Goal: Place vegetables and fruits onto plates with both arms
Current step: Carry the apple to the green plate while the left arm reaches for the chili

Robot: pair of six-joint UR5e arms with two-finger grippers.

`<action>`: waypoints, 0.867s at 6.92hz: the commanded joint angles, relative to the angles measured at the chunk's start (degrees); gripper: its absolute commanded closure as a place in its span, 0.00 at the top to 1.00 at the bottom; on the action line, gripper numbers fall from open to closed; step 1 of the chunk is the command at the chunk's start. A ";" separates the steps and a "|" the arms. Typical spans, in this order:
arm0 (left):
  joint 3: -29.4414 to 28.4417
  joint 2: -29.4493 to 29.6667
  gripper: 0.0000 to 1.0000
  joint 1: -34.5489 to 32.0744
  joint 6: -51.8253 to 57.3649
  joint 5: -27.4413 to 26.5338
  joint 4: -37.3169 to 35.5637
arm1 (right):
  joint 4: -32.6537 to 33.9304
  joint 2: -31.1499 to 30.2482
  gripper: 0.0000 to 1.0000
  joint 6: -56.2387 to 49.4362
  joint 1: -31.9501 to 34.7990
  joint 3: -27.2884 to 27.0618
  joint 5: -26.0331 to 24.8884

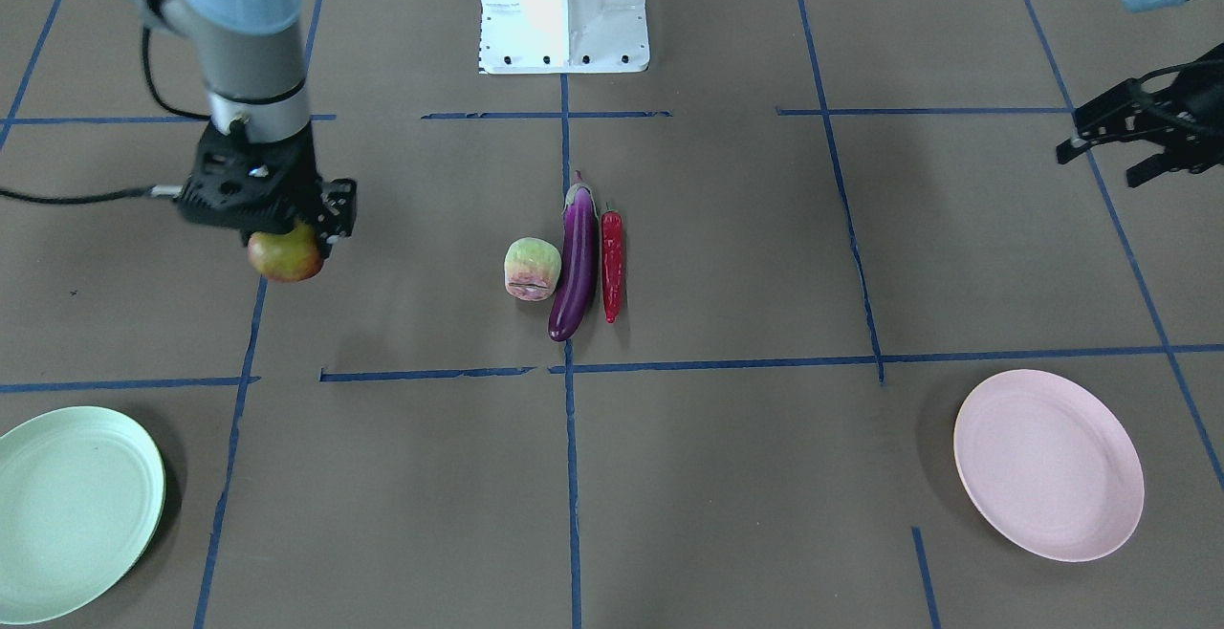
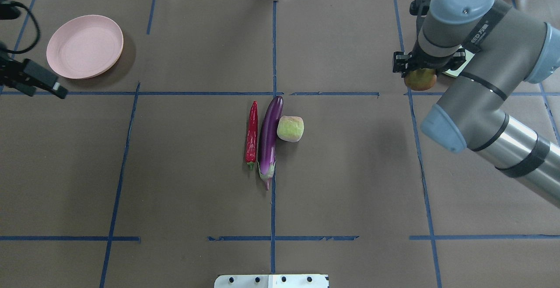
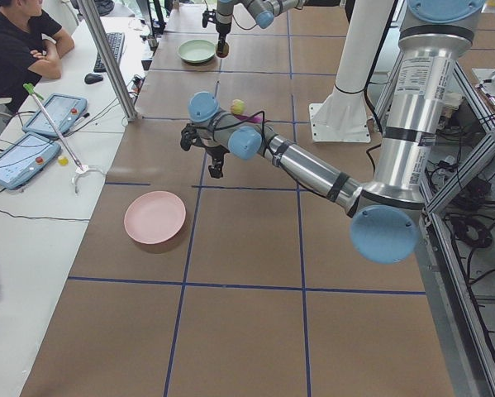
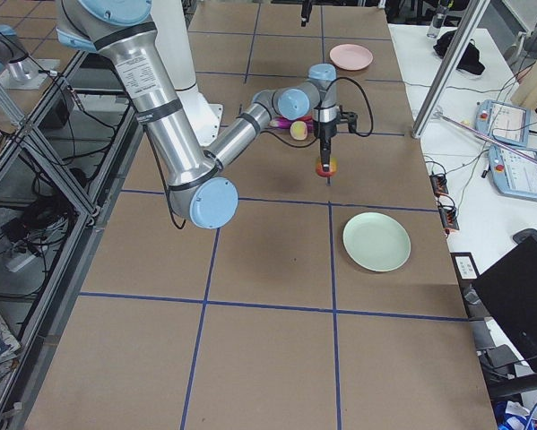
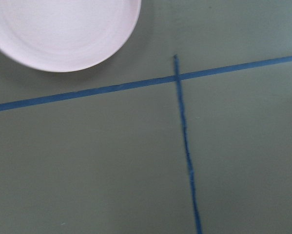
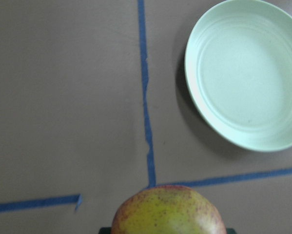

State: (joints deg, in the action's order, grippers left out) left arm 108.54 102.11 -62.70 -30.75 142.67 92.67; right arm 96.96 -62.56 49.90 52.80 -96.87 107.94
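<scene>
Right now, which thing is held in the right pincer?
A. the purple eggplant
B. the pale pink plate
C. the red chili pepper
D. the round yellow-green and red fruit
D: the right pincer grips the round yellow-green and red fruit above the table, while the eggplant and chili pepper lie at the centre.

A robotics lab — brown table point(image 2: 350, 183) gridded in blue tape point(image 2: 272, 191), metal framing point(image 3: 470, 124), operator point(image 3: 20, 45) beside tablets point(image 3: 55, 113).

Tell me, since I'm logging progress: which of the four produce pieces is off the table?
The round yellow-red fruit, held in the right gripper. The eggplant, chili and pale green-pink fruit lie together at the table's centre.
</scene>
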 commanded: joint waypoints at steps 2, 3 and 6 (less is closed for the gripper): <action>-5.51 14.57 1.00 15.03 -12.39 -12.64 0.50 | -18.80 2.60 0.00 -13.05 11.43 24.75 6.05; -6.14 17.13 1.00 19.59 -14.76 -18.85 0.41 | -19.09 3.58 0.00 -14.29 12.23 28.81 5.36; -16.38 23.56 0.97 29.72 -27.31 -29.27 9.49 | -19.09 4.91 0.46 -15.80 13.65 33.06 5.00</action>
State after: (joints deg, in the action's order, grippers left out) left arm 97.06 123.42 -36.21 -53.33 116.20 96.85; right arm 77.93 -57.80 34.37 66.24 -64.64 113.03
